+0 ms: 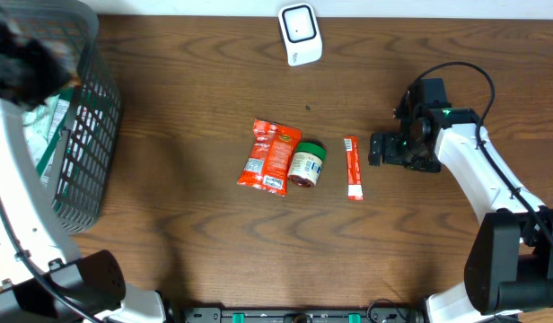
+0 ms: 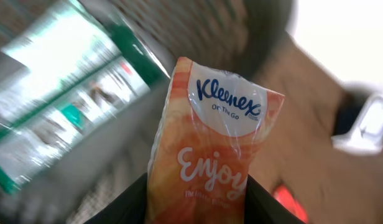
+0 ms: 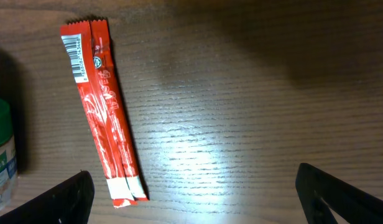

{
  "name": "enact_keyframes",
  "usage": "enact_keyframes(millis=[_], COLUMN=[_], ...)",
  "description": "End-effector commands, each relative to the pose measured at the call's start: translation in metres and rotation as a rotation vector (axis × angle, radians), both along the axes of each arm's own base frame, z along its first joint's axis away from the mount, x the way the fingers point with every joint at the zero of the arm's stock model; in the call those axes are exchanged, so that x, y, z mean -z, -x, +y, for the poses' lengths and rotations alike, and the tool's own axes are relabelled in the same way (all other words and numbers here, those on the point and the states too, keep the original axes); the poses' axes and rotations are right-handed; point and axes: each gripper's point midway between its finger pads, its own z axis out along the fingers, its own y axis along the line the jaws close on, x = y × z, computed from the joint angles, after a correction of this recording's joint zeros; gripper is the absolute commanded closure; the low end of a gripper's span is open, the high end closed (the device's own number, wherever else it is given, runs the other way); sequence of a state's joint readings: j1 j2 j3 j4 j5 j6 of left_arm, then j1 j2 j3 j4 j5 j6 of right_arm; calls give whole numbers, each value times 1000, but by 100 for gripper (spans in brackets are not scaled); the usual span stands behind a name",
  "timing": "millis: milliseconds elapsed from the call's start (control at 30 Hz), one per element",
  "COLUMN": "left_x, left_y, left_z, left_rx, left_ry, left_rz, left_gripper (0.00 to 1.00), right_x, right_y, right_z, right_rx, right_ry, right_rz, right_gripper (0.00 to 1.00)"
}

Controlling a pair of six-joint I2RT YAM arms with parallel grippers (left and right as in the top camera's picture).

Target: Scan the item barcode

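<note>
Kleenex tissue pack (image 2: 213,143) fills the left wrist view, pinched at its lower end by the left pincer (image 2: 198,202), which seems to hang over the wire basket (image 1: 88,152), well apart from the scanner (image 1: 300,34). Its soft wrap could slip or turn, and no barcode shows on this face. Only overhead shows the scanner clearly; there the pack cannot be made out. Right pincer (image 3: 204,193) stands spread above the tabletop (image 3: 241,124), beside a red stick packet (image 3: 104,112).

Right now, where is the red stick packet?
Overhead, the red stick packet lies right of centre, between the green-lidded jar and the right gripper.
</note>
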State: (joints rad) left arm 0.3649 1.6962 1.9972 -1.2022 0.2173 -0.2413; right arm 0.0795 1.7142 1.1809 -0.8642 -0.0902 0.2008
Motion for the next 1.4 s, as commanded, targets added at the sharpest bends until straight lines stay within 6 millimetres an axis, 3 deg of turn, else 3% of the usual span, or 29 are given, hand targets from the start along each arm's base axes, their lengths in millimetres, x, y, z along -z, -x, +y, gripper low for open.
enact_keyframes(millis=[0,300,433,667,733,833,967,1033,1100,1167,1233,1367], left_x=[8,66,80,103,108,111,111,110,110,109,107,106], left_y=[1,6,11,26,29,32,32,32,33,35,39,41], left_z=[-61,-217,-269,-341,-350,-356,-356,-355,-357,-361,-366,-372], left_rx=[155,566,661,811,823,826,826,806,812,826,845,861], left_ry=[63,59,67,67,70,77,78,94,106,130,162,167], left_rz=[52,179,173,131,132,138,139,145,146,149,152,147], left_gripper=[58,58,58,58,58,58,58,58,58,58,58,58], right_x=[-1,-1,-1,-1,-1,-5,-11,-32,-66,-102,-122,-125], right_y=[1,1,1,1,0,-17,-9,-15,-17,-21,-24,-28], right_z=[-1,-1,-1,-1,-1,3,36,66,90,99,98,99], right_rx=[-7,-7,-7,-7,-6,2,18,-36,-135,-191,-206,-139], right_ry=[8,8,8,8,7,-13,-223,-467,-729,-953,-1063,-1095], right_rz=[-4,-4,-4,-4,-7,-77,-35,-66,-125,-188,-221,-181], right_gripper=[1,1,1,1,1,1,1,6,24,40,38,34])
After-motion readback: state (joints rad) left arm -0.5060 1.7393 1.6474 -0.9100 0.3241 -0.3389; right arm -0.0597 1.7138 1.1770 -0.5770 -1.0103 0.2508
